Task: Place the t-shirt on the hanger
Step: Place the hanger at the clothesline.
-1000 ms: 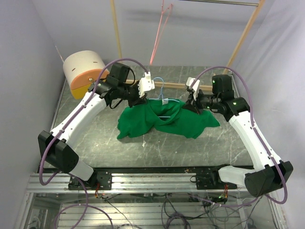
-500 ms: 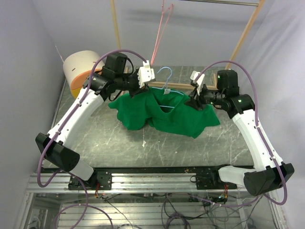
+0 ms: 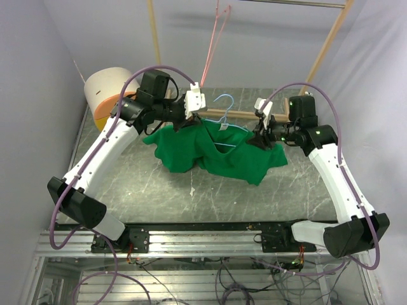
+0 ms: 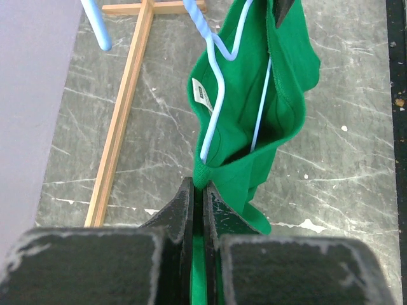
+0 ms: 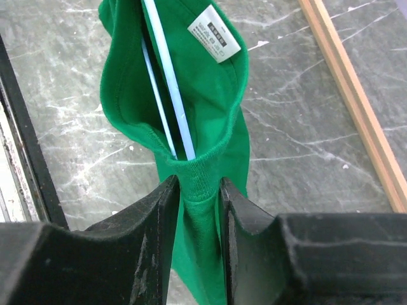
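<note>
Grey marble-look table (image 3: 127, 184), pale walls, wooden frame (image 4: 121, 121) at the back. Both arms are holding the t-shirt (image 3: 213, 155) up by the collar at the centre of the top view, with its lower part resting on the table. At lower centre of its wrist view the left gripper (image 4: 197, 189) is pressing its fingers together on the collar rib. The right gripper (image 5: 198, 184) is pinching the opposite side of the rib, cloth filling the gap. The hanger (image 4: 219, 82) is sitting inside the neck opening beside the white label (image 5: 214, 30), hook poking out; can't tell if either pinch is catching wire too. Judging: threading mostly done, shoulders not yet seated. Next move is calling for a taut collar and easing the cloth over the hanger's arms without the wire slipping out. Versus 1 s ago: the left gripper is sitting higher in frame, more shirt is off the table, and the hook is standing taller
</note>
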`<action>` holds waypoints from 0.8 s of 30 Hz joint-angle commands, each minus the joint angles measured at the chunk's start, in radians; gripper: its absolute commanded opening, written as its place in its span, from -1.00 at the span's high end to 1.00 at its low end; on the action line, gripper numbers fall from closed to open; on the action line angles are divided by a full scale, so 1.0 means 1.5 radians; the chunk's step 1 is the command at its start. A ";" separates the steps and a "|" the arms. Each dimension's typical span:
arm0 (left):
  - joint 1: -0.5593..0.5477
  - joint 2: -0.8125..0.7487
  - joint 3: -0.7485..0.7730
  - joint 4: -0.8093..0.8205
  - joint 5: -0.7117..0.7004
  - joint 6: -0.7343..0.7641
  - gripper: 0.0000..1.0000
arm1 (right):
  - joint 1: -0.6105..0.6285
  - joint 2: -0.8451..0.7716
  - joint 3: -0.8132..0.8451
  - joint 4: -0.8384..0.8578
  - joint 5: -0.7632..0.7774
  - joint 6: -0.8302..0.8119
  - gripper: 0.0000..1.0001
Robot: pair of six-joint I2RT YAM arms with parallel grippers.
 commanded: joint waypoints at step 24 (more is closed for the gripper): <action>0.068 -0.019 -0.044 0.185 -0.031 -0.198 -0.40 | -0.082 -0.061 0.079 -0.069 -0.087 0.010 1.00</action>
